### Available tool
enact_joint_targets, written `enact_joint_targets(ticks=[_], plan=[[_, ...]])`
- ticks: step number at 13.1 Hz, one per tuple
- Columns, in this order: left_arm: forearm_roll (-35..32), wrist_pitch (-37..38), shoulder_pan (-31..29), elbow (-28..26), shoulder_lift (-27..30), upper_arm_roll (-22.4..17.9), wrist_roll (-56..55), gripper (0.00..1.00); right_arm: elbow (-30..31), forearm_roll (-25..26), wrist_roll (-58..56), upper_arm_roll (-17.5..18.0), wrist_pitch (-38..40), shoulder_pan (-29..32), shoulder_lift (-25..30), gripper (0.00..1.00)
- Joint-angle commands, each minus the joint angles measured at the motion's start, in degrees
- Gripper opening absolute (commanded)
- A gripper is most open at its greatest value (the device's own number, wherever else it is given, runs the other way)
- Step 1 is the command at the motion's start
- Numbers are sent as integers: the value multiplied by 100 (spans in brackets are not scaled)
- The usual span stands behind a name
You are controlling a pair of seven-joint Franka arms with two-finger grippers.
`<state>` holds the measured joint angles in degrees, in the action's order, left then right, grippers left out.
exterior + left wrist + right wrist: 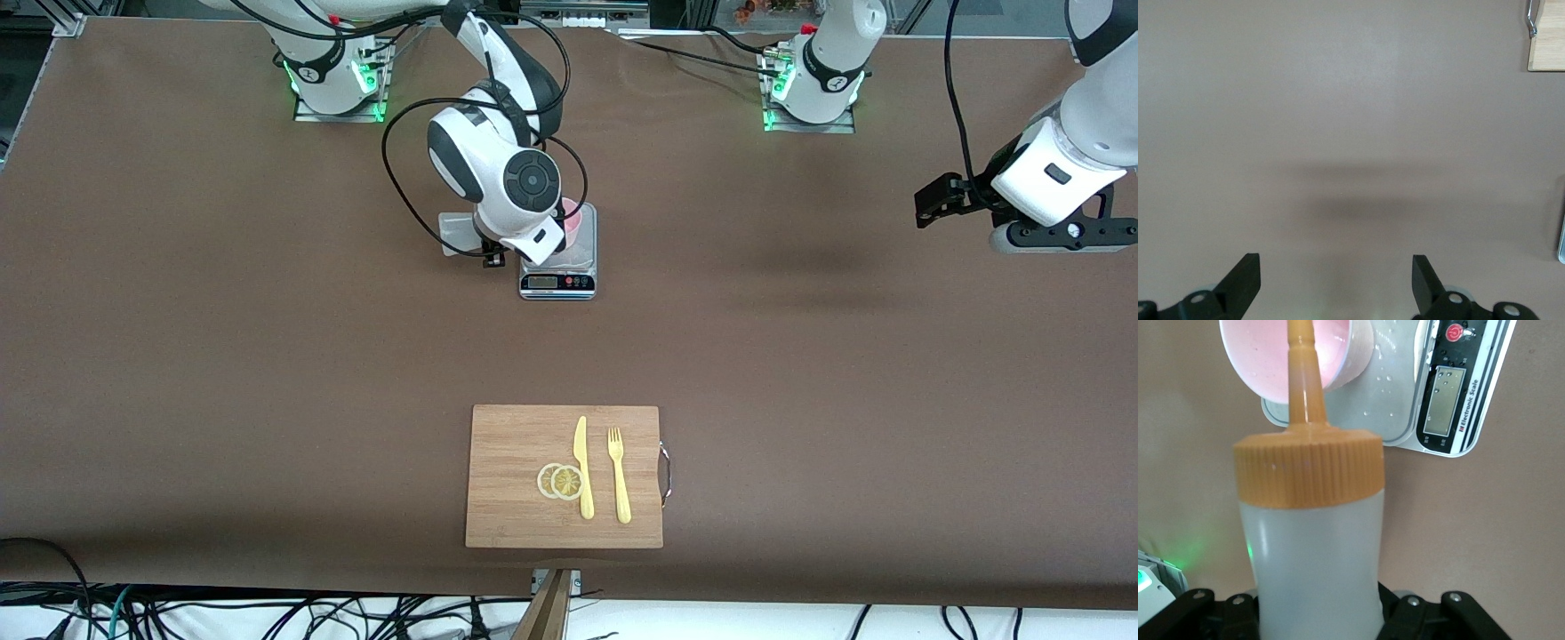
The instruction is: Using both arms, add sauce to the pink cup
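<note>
Right claw point(1318, 613) grips the sauce point(1313, 540), nozzle aimed into the pink cup point(1271, 360) on the scale point(557, 271); squeeze gently. Left claw point(1336, 283) waits open over bare tabletop point(800, 356).

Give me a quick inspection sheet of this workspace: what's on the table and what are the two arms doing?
Surface: brown table, bare around the items.
Job's things: pink cup stands on a kitchen scale; sauce bottle tipped with its orange nozzle over the cup's mouth.
Clutter: cutting board nearer the front camera, carrying two lemon slices, a yellow knife and a fork.
Grippers: right gripper shut on the bottle beside the scale; left gripper open, waiting over bare table.
Cables: black loops on the right arm.
Surroundings: more cables below the table's edge.
</note>
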<state>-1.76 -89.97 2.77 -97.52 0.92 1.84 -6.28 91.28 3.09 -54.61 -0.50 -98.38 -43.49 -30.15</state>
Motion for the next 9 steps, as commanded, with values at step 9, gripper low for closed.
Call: enact_joint_targets(ticks=[9], plan=[[97, 49, -40, 14, 22, 9, 153, 100, 39, -414, -620, -99, -23, 131, 334, 0]])
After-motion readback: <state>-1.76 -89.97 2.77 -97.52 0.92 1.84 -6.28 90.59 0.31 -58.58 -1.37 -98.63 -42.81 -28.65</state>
